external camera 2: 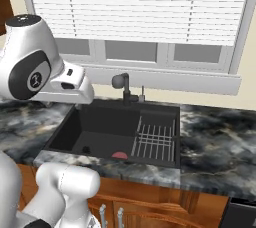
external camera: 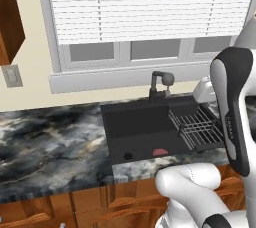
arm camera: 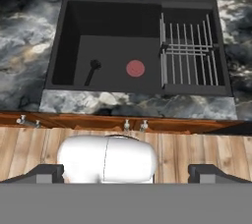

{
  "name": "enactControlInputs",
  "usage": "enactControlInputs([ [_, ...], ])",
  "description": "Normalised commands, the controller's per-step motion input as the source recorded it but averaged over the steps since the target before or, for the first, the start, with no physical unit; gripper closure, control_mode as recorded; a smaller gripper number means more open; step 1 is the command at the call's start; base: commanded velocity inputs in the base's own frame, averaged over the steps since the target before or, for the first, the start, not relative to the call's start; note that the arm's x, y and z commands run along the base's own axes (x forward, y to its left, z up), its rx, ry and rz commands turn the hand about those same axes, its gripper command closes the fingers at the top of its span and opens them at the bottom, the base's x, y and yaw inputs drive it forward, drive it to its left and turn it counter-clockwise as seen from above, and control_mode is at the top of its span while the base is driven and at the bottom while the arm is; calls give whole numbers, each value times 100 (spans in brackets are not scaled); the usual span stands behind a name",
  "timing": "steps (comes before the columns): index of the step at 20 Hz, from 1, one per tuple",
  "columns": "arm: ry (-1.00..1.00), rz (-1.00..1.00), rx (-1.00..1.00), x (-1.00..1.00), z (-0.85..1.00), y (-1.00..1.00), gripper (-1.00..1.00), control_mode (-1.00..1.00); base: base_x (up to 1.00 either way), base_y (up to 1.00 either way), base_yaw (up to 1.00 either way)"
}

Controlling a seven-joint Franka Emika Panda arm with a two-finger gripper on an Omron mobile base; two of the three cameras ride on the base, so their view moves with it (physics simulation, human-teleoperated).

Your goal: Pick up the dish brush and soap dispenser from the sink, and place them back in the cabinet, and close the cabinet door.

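A wide window with white slatted blinds (external camera: 150,4) spans the wall behind the counter. Below it runs the grey-black marbled countertop (external camera: 45,142), with wooden drawers (external camera: 130,204) under its front edge and a plank floor (arm camera: 29,149) in front of them. A corner of the reddish-brown cabinet (external camera: 10,17) hangs on the wall well to the left of the window, above a pale wall outlet (external camera: 12,76); whether its door is open or closed cannot be told.

The black sink (external camera: 135,122) is set into the countertop under the window. A wire rack (external camera: 197,127) fills the right part of the basin, and a dark faucet (external camera: 160,84) rises at the middle of the back rim.

The robot's white arm (external camera: 232,107) reaches up and over the front of the counter. In the hand view the gripper (arm camera: 128,174) looks down on the sink from above the floor, its two dark fingertips (arm camera: 49,174) standing wide apart with nothing between them: it is released and holds nothing.

A flat round reddish-pink disc (arm camera: 135,68) lies on the basin floor near the front wall, just left of the rack. The small dark dish brush (arm camera: 94,64) sits to the left of it, apart from it
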Motion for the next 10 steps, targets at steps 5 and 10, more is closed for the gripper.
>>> enactControlInputs([
  [5, 5, 2, 0, 0, -7, 5, -100, -100, 0, 0, 0],
  [10, 1, 3, 0, 0, -9, 14, -100, -100, 0, 0, 0],
])
